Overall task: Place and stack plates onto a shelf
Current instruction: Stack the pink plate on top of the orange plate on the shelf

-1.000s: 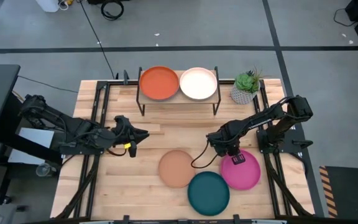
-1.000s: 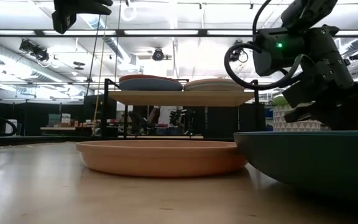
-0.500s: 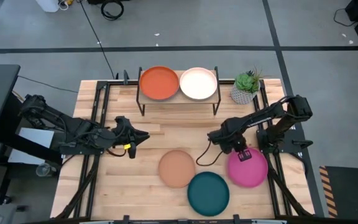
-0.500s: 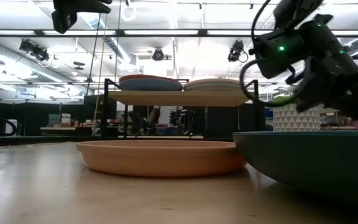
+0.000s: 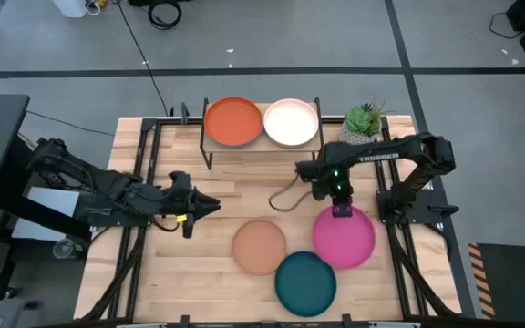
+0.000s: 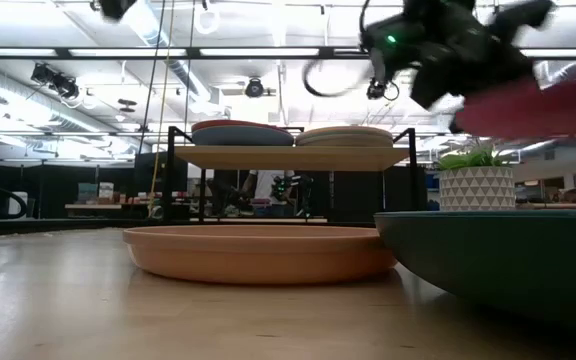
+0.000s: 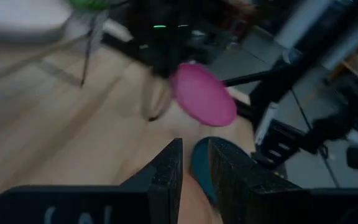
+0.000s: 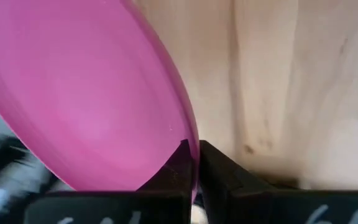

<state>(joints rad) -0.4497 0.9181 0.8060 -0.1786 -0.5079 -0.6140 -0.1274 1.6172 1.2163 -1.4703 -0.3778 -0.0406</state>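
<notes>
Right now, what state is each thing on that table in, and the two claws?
Magenta plate: lifted off the table, gripped by its rim.
Right claw: shut on the magenta plate.
Left claw: nearly shut, empty, above the table's left side.
Peach plate: flat on the table.
Dark teal plate: flat on the table.
Shelf: holds two stacks, topped by an orange-red plate and a white plate.

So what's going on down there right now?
Right gripper shut on magenta plate, lifted off table. Left gripper moving, jaws nearly closed, empty. Shelf holds two stacks; path looks clear.
</notes>
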